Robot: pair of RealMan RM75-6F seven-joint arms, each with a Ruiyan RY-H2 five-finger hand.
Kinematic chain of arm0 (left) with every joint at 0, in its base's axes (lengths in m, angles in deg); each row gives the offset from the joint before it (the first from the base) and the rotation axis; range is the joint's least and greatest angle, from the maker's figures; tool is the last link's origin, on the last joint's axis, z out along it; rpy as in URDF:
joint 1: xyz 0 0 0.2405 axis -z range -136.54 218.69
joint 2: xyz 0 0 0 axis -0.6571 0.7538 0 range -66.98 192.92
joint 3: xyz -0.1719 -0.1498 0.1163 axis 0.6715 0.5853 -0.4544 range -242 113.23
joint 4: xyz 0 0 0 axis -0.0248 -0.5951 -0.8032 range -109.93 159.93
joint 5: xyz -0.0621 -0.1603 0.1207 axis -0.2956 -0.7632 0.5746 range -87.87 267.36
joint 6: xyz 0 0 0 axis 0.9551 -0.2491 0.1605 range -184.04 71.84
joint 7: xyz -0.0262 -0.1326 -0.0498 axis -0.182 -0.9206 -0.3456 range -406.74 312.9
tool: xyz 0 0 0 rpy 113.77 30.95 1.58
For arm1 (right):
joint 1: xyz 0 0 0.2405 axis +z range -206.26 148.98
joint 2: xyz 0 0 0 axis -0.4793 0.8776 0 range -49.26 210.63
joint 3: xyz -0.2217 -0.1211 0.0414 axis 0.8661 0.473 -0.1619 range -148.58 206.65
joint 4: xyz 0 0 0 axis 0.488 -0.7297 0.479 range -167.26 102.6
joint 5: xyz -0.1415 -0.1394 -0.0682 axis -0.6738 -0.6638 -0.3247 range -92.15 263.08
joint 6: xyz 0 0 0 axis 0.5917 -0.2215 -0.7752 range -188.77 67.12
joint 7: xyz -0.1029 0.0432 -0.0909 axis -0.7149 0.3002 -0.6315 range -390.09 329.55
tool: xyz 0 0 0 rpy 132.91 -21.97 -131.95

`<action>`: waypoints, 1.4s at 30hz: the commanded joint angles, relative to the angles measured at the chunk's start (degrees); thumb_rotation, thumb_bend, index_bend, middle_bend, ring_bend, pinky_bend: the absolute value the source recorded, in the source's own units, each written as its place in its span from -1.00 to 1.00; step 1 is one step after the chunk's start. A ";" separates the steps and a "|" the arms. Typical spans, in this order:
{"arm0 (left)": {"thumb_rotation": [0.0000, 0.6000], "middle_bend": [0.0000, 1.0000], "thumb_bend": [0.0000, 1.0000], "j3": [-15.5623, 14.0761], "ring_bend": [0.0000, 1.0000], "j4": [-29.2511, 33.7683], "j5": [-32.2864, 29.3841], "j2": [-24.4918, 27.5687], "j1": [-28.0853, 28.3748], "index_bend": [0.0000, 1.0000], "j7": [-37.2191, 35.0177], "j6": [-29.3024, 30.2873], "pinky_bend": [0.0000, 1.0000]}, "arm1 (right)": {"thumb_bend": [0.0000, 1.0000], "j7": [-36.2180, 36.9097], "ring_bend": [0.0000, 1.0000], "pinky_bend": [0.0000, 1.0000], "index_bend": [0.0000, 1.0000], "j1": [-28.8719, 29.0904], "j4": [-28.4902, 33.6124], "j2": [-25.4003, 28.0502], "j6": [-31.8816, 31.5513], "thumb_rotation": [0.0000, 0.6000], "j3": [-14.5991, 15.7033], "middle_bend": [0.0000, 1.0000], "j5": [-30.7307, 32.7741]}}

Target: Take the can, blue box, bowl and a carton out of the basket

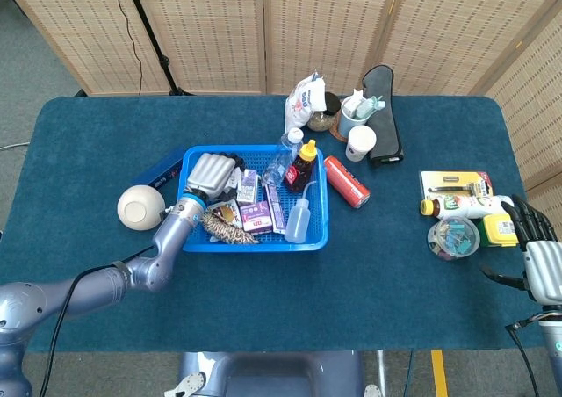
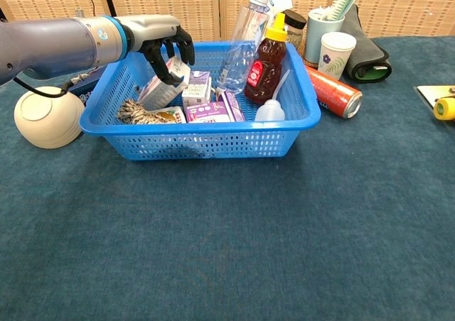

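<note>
**Carton pick, basket's left end**

Head view: my left hand (image 1: pixel 209 172) sits over the blue perforated plastic basket (image 1: pixel 312 236), fingers curled onto the white-and-purple card carton (image 1: pixel 231 184). Red metal can (image 1: pixel 347 181), smooth cream bowl (image 1: pixel 140 208) and flat blue box (image 1: pixel 163 169) lie outside on the bench. Right hand (image 1: pixel 543 258) idle, fingers apart, holding nothing.

Chest view: dark fingers (image 2: pixel 173 46) wrap the tilted carton's top. I would firm the grip, lift straight, clearing the rim and neighbouring cartons.
</note>
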 commanded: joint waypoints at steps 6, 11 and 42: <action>1.00 -0.29 -0.29 0.84 -0.25 3.05 1.99 2.65 -1.33 -0.21 -1.83 1.66 -0.27 | -1.00 0.11 -1.00 -0.81 -1.00 -0.02 0.03 0.02 -0.08 1.00 0.00 -1.00 -0.10; 1.00 -0.29 -0.29 1.39 -0.25 6.60 3.10 5.37 -2.31 -0.21 -2.51 3.14 -0.27 | -1.00 -0.02 -1.00 -0.81 -1.00 -0.09 0.31 0.08 -0.38 1.00 0.03 -1.00 -0.33; 1.00 -0.29 -0.29 -0.61 -0.25 22.36 10.24 27.77 -17.68 -0.21 -10.57 13.45 -0.27 | -1.00 -1.03 -1.00 -0.81 -1.00 -0.79 3.59 1.17 -3.16 1.00 0.77 -1.00 -3.09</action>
